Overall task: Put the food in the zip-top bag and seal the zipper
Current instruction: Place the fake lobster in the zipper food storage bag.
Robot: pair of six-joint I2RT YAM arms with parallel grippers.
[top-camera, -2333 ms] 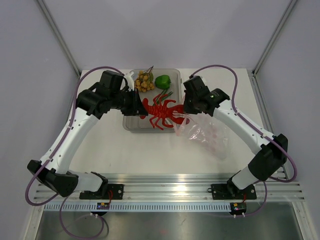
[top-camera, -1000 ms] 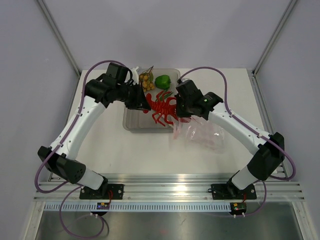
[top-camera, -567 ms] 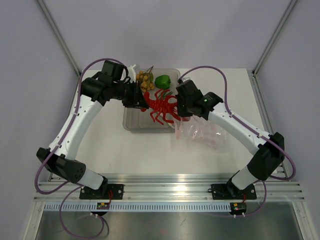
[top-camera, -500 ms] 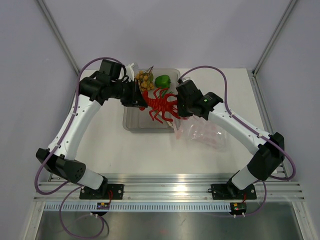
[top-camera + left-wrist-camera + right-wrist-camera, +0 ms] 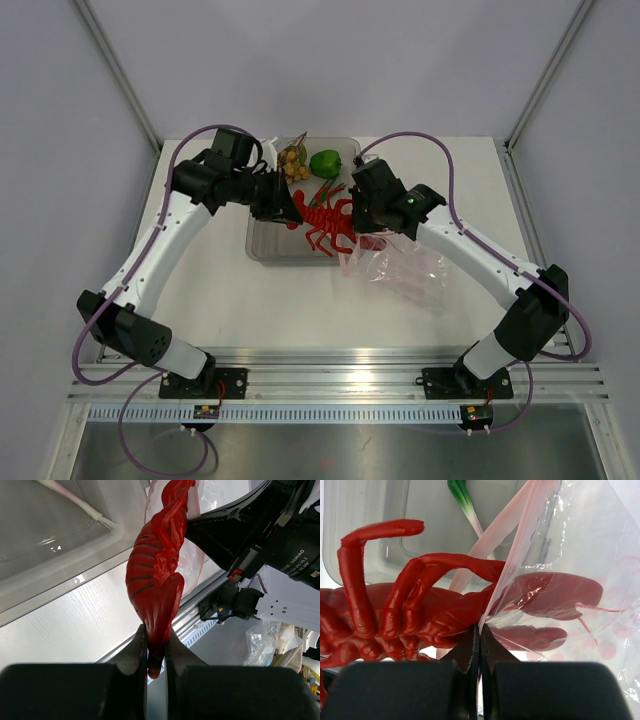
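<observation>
My left gripper is shut on the tail of the red lobster and holds it above the tray's right side. The lobster's claws lie inside the mouth of the zip-top bag; its body and legs are outside. My right gripper is shut on the bag's mouth edge and holds it up. The pink zipper runs up from that grip. A green pepper, yellow balls and a green stalk stay in the tray.
The clear grey tray sits at the table's back middle, with the bag lying just right of it. The grippers face each other with a gap between them, the left over the tray and the right at its right edge. Metal rails run along the near edge, and frame posts stand at the back corners.
The left gripper has carried the lobster a little right and toward the bag mouth. The right gripper has kept its hold on the bag edge, almost still.
</observation>
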